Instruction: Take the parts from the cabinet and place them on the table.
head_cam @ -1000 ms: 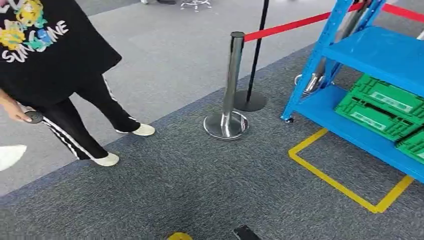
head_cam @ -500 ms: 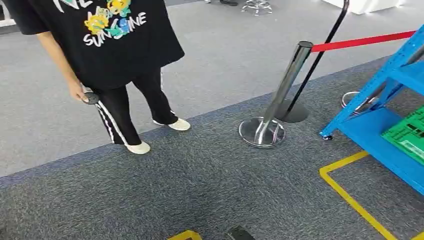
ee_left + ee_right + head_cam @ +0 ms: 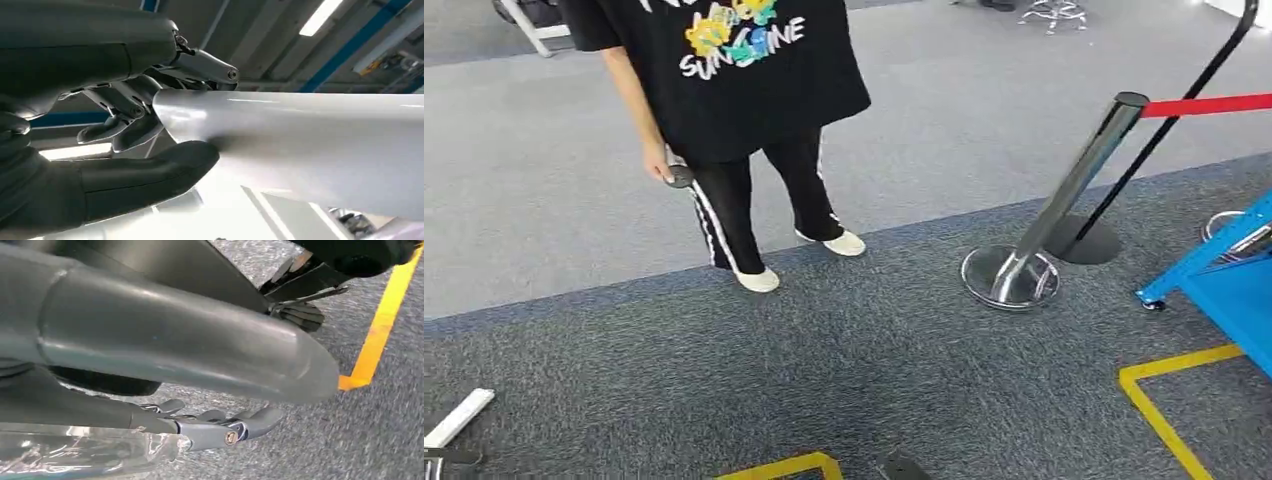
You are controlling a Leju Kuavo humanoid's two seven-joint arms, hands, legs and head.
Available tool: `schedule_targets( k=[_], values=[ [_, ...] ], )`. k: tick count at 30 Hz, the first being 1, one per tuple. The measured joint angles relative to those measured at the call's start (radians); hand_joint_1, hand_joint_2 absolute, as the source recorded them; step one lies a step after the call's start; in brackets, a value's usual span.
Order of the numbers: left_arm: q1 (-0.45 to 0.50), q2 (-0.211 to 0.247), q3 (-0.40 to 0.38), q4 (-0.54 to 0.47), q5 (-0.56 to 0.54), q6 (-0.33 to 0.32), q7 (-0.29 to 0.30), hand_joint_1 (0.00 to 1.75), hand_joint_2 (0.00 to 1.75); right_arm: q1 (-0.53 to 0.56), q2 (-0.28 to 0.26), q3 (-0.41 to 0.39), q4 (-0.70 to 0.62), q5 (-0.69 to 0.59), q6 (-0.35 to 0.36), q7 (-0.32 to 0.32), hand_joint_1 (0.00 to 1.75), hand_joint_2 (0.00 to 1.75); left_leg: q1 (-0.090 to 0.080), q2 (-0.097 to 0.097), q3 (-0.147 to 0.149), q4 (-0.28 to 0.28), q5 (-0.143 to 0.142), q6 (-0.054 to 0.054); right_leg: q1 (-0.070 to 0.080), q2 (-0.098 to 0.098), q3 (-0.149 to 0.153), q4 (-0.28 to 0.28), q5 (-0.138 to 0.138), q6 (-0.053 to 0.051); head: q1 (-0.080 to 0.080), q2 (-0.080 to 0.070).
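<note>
We see the left robot hand clamped on a smooth white part (glossy, rounded); the right robot hand has crinkly clear plastic beside it.

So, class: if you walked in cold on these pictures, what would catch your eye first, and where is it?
First the person in a black printed T-shirt, standing on the carpet ahead and holding a small dark disc at their side. Next the chrome post with its red belt, to the right beside the blue rack. Up close, the left robot hand grips a long white part.
</note>
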Motion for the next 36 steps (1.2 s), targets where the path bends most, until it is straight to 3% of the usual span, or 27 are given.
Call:
schedule_targets(
  k=[1, 2, 3, 4, 7, 8, 9, 10, 11, 12, 13, 14, 16, 17, 18, 22, 23, 24, 25, 27, 28, 29, 31, 32, 33, 34, 36],
  values=[
    [0.0, 0.0, 0.001, 0.0, 0.0, 0.0, -0.002, 1.75, 1.75, -0.001, 0.001, 0.0, 0.0, -0.001, 0.0, 0.0, 0.0, 0.0, -0.001, 0.022, 0.06, -0.101, 0.042, 0.003, 0.0, -0.014, 0.003, 0.0, -0.002, 0.002, -0.001, 0.0],
    [-0.002, 0.0, 0.002, 0.0, -0.001, 0.0, -0.003, 1.75, 1.75, -0.002, 0.001, 0.0, 0.0, -0.001, 0.0, 0.0, 0.0, 0.0, -0.004, 0.079, 0.111, -0.184, 0.061, 0.004, 0.004, -0.025, 0.007, 0.001, -0.005, 0.006, -0.001, 0.0],
    [-0.011, -0.003, 0.001, 0.0, -0.002, 0.0, -0.006, 1.75, 1.75, -0.002, 0.001, 0.0, 0.0, -0.001, 0.0, 0.0, 0.0, 0.0, -0.018, 0.103, 0.119, -0.212, 0.048, 0.01, 0.014, -0.034, 0.005, 0.006, -0.012, 0.013, -0.005, 0.0],
    [-0.012, -0.007, 0.001, -0.001, -0.002, -0.001, -0.008, 1.75, 1.75, -0.002, 0.001, 0.0, 0.0, -0.001, 0.0, 0.0, 0.0, 0.0, -0.014, 0.08, 0.115, -0.209, 0.052, 0.021, 0.017, -0.044, 0.0, 0.003, -0.013, 0.016, 0.003, 0.0],
    [-0.009, -0.019, 0.005, -0.002, -0.002, -0.008, -0.017, 1.75, 1.75, -0.003, 0.001, 0.0, 0.0, 0.0, 0.0, 0.001, 0.0, 0.0, -0.011, 0.042, 0.109, -0.213, 0.057, 0.036, 0.017, -0.08, 0.019, -0.003, -0.017, 0.025, 0.0, 0.0],
    [-0.007, -0.021, 0.008, -0.002, -0.002, -0.008, -0.017, 1.75, 1.75, -0.004, 0.001, 0.0, 0.0, 0.002, 0.0, 0.002, 0.0, 0.0, -0.007, 0.032, 0.109, -0.213, 0.06, 0.042, 0.013, -0.03, 0.009, 0.013, -0.033, 0.037, 0.001, 0.0],
    [-0.01, -0.021, 0.011, -0.003, -0.002, -0.009, -0.018, 1.75, 1.75, -0.004, 0.001, 0.0, 0.0, 0.002, 0.0, 0.002, 0.0, 0.0, -0.005, 0.022, 0.107, -0.213, 0.062, 0.048, 0.01, 0.023, -0.009, 0.058, -0.064, 0.041, 0.003, 0.0],
    [-0.014, -0.024, 0.011, -0.006, -0.002, -0.009, -0.018, 1.75, 1.75, -0.004, 0.001, 0.0, 0.0, 0.002, 0.0, 0.002, 0.0, 0.0, -0.004, 0.011, 0.103, -0.213, 0.063, 0.053, 0.007, 0.056, -0.047, 0.143, -0.107, 0.044, 0.003, 0.0],
    [-0.015, -0.026, 0.011, -0.007, -0.002, -0.009, -0.019, 1.75, 1.75, -0.002, 0.001, 0.0, 0.0, 0.002, 0.0, 0.004, 0.0, 0.0, -0.005, -0.004, 0.098, -0.213, 0.065, 0.055, 0.007, 0.07, -0.094, 0.24, -0.149, 0.045, 0.003, 0.0],
    [-0.015, -0.028, 0.011, -0.007, -0.002, -0.01, -0.018, 1.75, 1.75, -0.001, 0.001, 0.0, 0.0, 0.002, 0.0, 0.005, 0.0, 0.0, -0.005, -0.018, 0.095, -0.213, 0.066, 0.056, 0.007, 0.074, -0.129, 0.31, -0.171, 0.044, 0.002, 0.0],
    [-0.015, -0.031, 0.011, -0.007, -0.003, -0.01, -0.019, 1.75, 1.75, 0.0, 0.001, 0.0, 0.0, 0.002, 0.0, 0.005, 0.0, 0.0, -0.005, -0.032, 0.094, -0.213, 0.068, 0.055, 0.007, 0.074, -0.143, 0.331, -0.167, 0.043, 0.002, 0.0],
    [-0.015, -0.034, 0.011, -0.007, -0.003, -0.01, -0.018, 1.75, 1.75, -0.001, 0.001, 0.0, 0.0, 0.002, 0.0, 0.005, 0.0, 0.0, -0.005, -0.048, 0.093, -0.213, 0.07, 0.054, 0.007, 0.075, -0.132, 0.305, -0.14, 0.041, 0.002, 0.0],
    [-0.014, -0.035, 0.012, -0.007, -0.003, -0.01, -0.019, 1.75, 1.75, -0.002, 0.001, 0.0, 0.0, 0.002, 0.0, 0.006, 0.0, 0.0, -0.002, -0.08, 0.094, -0.212, 0.073, 0.049, 0.005, 0.096, -0.052, 0.135, -0.043, 0.035, 0.002, 0.0],
    [-0.015, -0.036, 0.013, -0.008, -0.003, -0.01, -0.019, 1.75, 1.75, -0.002, 0.001, 0.0, 0.0, 0.002, 0.0, 0.006, 0.0, 0.0, -0.001, -0.094, 0.093, -0.212, 0.076, 0.045, 0.001, 0.141, -0.008, 0.043, -0.005, 0.032, 0.003, 0.0],
    [-0.015, -0.036, 0.015, -0.008, -0.003, -0.01, -0.019, 1.75, 1.75, -0.003, 0.001, 0.0, 0.0, 0.002, 0.0, 0.006, 0.0, 0.0, -0.004, -0.108, 0.086, -0.209, 0.079, 0.038, -0.007, 0.202, 0.005, 0.006, -0.02, 0.031, 0.001, 0.0],
    [-0.011, -0.036, 0.024, -0.01, -0.003, -0.011, -0.019, 1.75, 1.75, -0.002, 0.001, 0.0, 0.0, 0.002, 0.0, 0.006, 0.0, 0.0, 0.005, -0.161, 0.071, -0.222, 0.102, 0.007, -0.001, 0.143, 0.009, 0.004, -0.008, 0.01, 0.001, 0.0],
    [-0.009, -0.037, 0.026, -0.01, -0.003, -0.011, -0.019, 1.75, 1.75, -0.004, 0.003, 0.0, 0.0, 0.003, 0.0, 0.006, 0.0, 0.0, 0.005, -0.129, 0.065, -0.212, 0.097, 0.008, -0.007, 0.125, 0.01, -0.003, -0.001, 0.002, 0.0, 0.0],
    [-0.012, -0.035, 0.027, -0.01, -0.003, -0.013, -0.019, 1.75, 1.75, -0.004, 0.003, 0.0, 0.0, 0.005, 0.0, 0.005, 0.0, 0.0, -0.003, -0.059, 0.047, -0.178, 0.066, 0.005, -0.006, 0.112, 0.01, -0.007, 0.002, -0.004, -0.006, 0.0],
    [-0.02, -0.036, 0.027, -0.01, -0.003, -0.014, -0.02, 1.75, 1.75, -0.003, 0.003, 0.0, 0.0, 0.005, 0.0, 0.005, 0.0, 0.0, -0.005, -0.024, 0.016, -0.11, 0.024, 0.002, -0.004, 0.095, 0.008, -0.007, 0.003, -0.006, -0.007, 0.0],
    [-0.022, -0.039, 0.027, -0.01, -0.003, -0.018, -0.022, 1.75, 1.75, 0.001, 0.003, 0.0, 0.0, 0.005, 0.0, 0.006, 0.0, 0.0, -0.003, -0.002, -0.059, 0.058, -0.052, -0.002, -0.001, 0.062, 0.003, -0.007, 0.003, -0.007, -0.007, 0.0],
    [-0.022, -0.04, 0.027, -0.01, -0.003, -0.022, -0.023, 1.75, 1.75, 0.002, 0.003, 0.0, 0.0, 0.005, 0.0, 0.006, 0.0, 0.0, -0.003, -0.002, -0.077, 0.104, -0.063, -0.003, -0.001, 0.045, 0.002, -0.006, 0.002, -0.007, -0.007, 0.0],
    [-0.022, -0.041, 0.027, -0.01, -0.003, -0.023, -0.026, 1.75, 1.75, 0.001, 0.003, 0.0, 0.0, 0.005, 0.0, 0.006, 0.0, 0.0, -0.003, -0.002, -0.067, 0.095, -0.049, -0.003, -0.001, 0.029, 0.002, -0.006, 0.002, -0.007, -0.007, 0.0],
    [-0.022, -0.042, 0.028, -0.01, -0.003, -0.026, -0.029, 1.75, 1.75, -0.001, 0.003, 0.0, 0.0, 0.005, 0.0, 0.006, 0.0, 0.0, -0.003, 0.008, 0.013, -0.039, 0.022, -0.002, -0.001, -0.001, 0.004, -0.006, -0.001, -0.005, -0.007, 0.0],
    [-0.022, -0.041, 0.031, -0.011, -0.003, -0.026, -0.03, 1.75, 1.75, -0.002, 0.004, 0.0, 0.0, 0.005, 0.0, 0.006, 0.0, 0.0, -0.003, 0.034, 0.067, -0.129, 0.055, -0.001, -0.001, -0.013, 0.007, -0.006, -0.004, -0.001, -0.007, 0.0],
    [-0.025, -0.042, 0.034, -0.011, -0.003, -0.026, -0.032, 1.75, 1.75, -0.003, 0.004, 0.0, 0.0, 0.005, 0.0, 0.006, 0.0, 0.0, -0.009, 0.099, 0.11, -0.192, 0.06, 0.0, 0.007, -0.023, 0.009, -0.005, -0.008, 0.005, -0.008, 0.0],
    [-0.034, -0.042, 0.035, -0.013, -0.003, -0.026, -0.036, 1.75, 1.75, -0.003, 0.004, 0.0, 0.0, 0.005, 0.0, 0.006, 0.0, 0.0, -0.013, 0.088, 0.111, -0.21, 0.055, 0.016, 0.015, -0.035, 0.0, 0.0, -0.016, 0.012, -0.009, 0.0],
    [-0.026, -0.048, 0.039, -0.012, -0.003, -0.025, -0.04, 1.75, 1.75, -0.005, 0.004, 0.0, 0.0, 0.004, 0.0, 0.005, 0.0, 0.0, -0.014, 0.064, 0.107, -0.209, 0.05, 0.028, 0.017, -0.059, 0.011, -0.007, -0.021, 0.018, -0.004, 0.0]
  ],
)
